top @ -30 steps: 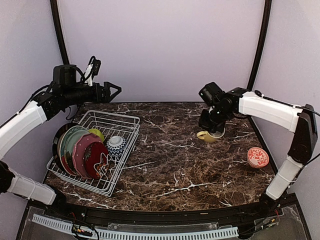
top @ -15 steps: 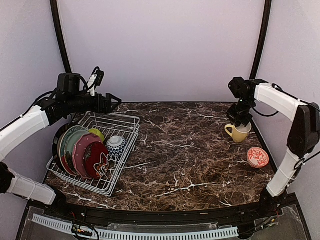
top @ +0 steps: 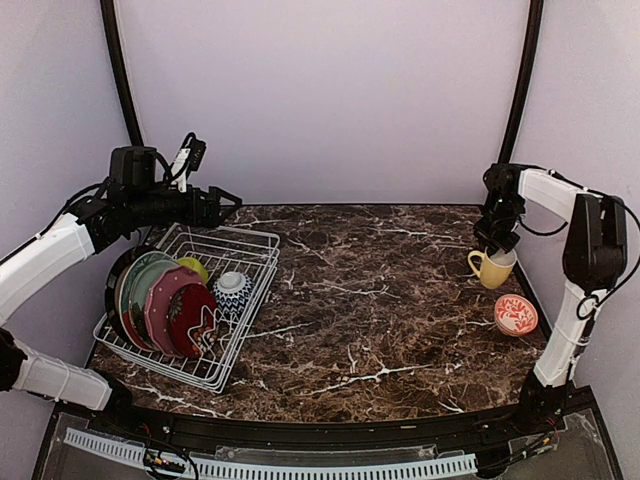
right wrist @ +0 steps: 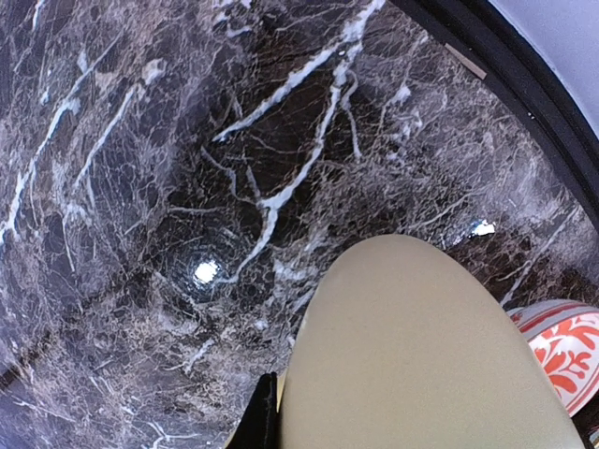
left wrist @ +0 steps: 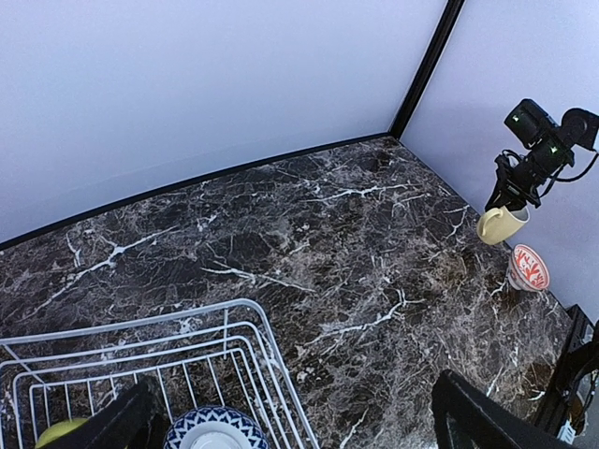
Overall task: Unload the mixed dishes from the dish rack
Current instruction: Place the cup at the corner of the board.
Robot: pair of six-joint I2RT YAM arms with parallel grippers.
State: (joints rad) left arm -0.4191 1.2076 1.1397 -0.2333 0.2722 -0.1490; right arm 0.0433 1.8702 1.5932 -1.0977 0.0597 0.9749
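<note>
The white wire dish rack [top: 250,240] stands at the left. It holds the pale green plate [top: 133,280], the red-teal plate [top: 163,298] and the dark red floral plate [top: 192,320] upright, plus the lime-green bowl [top: 194,267] and the blue-white bowl [top: 232,290]. My left gripper [top: 228,199] is open and empty above the rack's back edge. In the left wrist view its fingers [left wrist: 473,419] frame the blue-white bowl [left wrist: 211,433]. My right gripper [top: 497,244] is shut on the pale yellow mug [top: 491,269], low over the table at the far right. I cannot tell whether the mug touches the table. The mug fills the lower right part of the right wrist view [right wrist: 421,355].
The red-white patterned bowl [top: 516,314] sits on the marble table [top: 380,320] near the right edge, just in front of the mug. It also shows in the right wrist view [right wrist: 568,351]. A black frame post [top: 520,90] and the right wall stand close behind the right arm.
My right arm has carried the yellow mug to the right, from the table's middle back to near the right edge. The left arm has barely moved.
</note>
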